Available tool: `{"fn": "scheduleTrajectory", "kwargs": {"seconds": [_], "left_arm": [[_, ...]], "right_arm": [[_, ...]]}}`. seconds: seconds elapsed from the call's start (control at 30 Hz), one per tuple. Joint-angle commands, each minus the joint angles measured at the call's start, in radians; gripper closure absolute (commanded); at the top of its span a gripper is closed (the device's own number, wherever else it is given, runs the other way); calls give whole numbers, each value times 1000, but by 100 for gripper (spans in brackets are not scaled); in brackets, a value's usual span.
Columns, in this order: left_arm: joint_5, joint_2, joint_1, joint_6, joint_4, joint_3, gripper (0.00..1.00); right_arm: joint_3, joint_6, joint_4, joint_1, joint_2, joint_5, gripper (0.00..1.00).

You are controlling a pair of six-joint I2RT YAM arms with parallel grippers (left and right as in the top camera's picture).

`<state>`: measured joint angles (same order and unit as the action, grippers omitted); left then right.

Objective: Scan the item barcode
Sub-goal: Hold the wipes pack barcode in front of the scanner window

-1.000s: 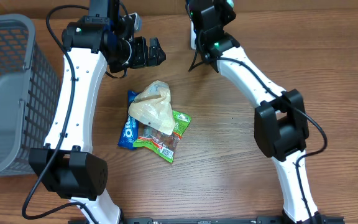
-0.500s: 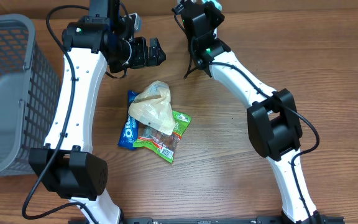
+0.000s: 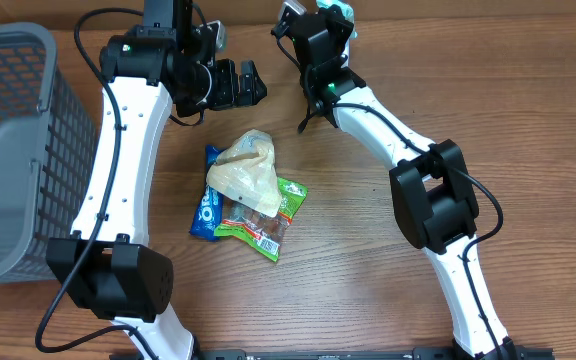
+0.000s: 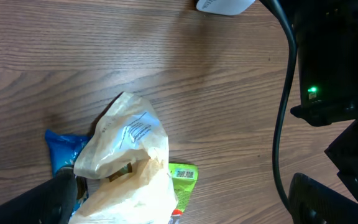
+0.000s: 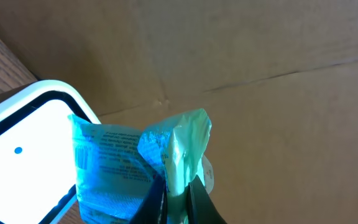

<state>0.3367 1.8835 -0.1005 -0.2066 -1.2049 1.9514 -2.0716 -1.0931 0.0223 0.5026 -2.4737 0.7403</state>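
The right gripper pinches a teal packet by its crimped edge, jaws tight, holding it just beside the white scanner, likely to present its barcode. The left gripper hangs wide open, empty, near the snack pile. Only the right wrist view shows the scanner's face.

Basket: cut off by the overhead view's left edge. Blue packet: largely covered by the beige bag. Teal packet: print blurred, unreadable; lower part cut by the right wrist view's bottom edge. White scanner: cut off at left.
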Motion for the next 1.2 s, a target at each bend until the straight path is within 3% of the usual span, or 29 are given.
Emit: {"fn": "scheduleTrajectory", "kwargs": {"seconds": [0.0, 0.57, 1.17], "left_arm": [[-5, 2, -5, 8, 1, 19, 0], [-5, 2, -5, 8, 1, 19, 0], [-5, 2, -5, 8, 1, 19, 0]], "right_arm": [[-10, -8, 11, -11, 8, 17, 96], [-10, -145, 122, -34, 8, -72, 96], [-9, -59, -123, 3, -22, -88, 96]]}}
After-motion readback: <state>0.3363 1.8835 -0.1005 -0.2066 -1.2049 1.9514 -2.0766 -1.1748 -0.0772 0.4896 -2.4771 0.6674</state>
